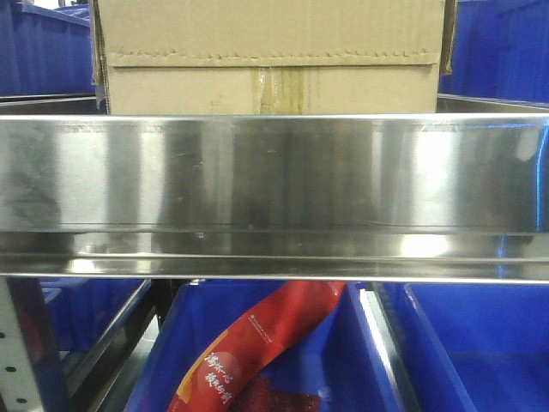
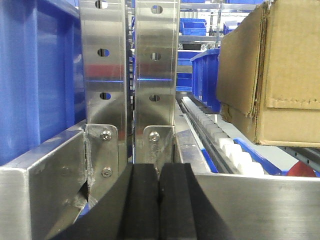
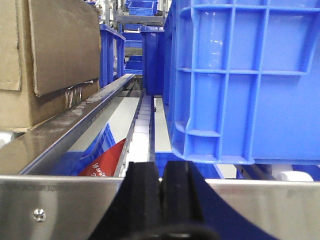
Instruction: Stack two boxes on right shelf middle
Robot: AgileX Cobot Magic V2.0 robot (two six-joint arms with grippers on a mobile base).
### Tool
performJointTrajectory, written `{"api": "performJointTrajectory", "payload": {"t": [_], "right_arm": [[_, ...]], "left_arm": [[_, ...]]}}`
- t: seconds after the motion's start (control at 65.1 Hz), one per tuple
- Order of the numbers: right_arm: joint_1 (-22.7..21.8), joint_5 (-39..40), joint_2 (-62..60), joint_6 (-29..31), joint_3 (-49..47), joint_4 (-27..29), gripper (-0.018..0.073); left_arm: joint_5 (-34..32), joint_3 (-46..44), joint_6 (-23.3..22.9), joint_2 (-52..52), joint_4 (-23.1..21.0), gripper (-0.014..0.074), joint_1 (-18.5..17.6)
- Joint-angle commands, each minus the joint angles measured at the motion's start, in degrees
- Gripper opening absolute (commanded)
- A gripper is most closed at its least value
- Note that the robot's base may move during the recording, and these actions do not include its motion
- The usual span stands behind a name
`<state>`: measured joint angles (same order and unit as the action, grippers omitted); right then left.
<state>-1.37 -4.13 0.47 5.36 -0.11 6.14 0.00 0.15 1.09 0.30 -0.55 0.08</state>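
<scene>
**Carton on the steel shelf, both grippers pressed shut**

The shelf [image 1: 274, 176] filled the front view, its broad mirror-like rail running edge to edge. On it, behind the rail and a little left of centre, sat one box [image 1: 270, 56] — brown corrugated card with a serrated tape strip and a stained centre seam. Only one carton could be made out; its top was cut off by the frame.

Blue bins [image 3: 245, 80] stood to either side and on the level below, where a red packet [image 1: 257, 352] lay tilted in one of them.

The left gripper [image 2: 160, 202] had its black pads pressed together, nothing between them, the box up to its right and perforated steel posts [image 2: 127, 65] ahead. The right gripper [image 3: 161, 200] was likewise closed on nothing — box to its left, bin close on its right.
</scene>
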Motion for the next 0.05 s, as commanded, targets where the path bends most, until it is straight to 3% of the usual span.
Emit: {"api": "performJointTrajectory", "payload": {"t": [0.0,0.031], "right_arm": [[-0.28,1.51,-0.47,0.13,0.11,0.06,-0.0162],[-0.28,1.51,-0.47,0.13,0.11,0.06,-0.0162]], "left_arm": [[-0.90,-0.15,0.21,-0.30,-0.40,-0.0111,0.25],[-0.90,-0.15,0.21,-0.30,-0.40,-0.0111,0.25]]}}
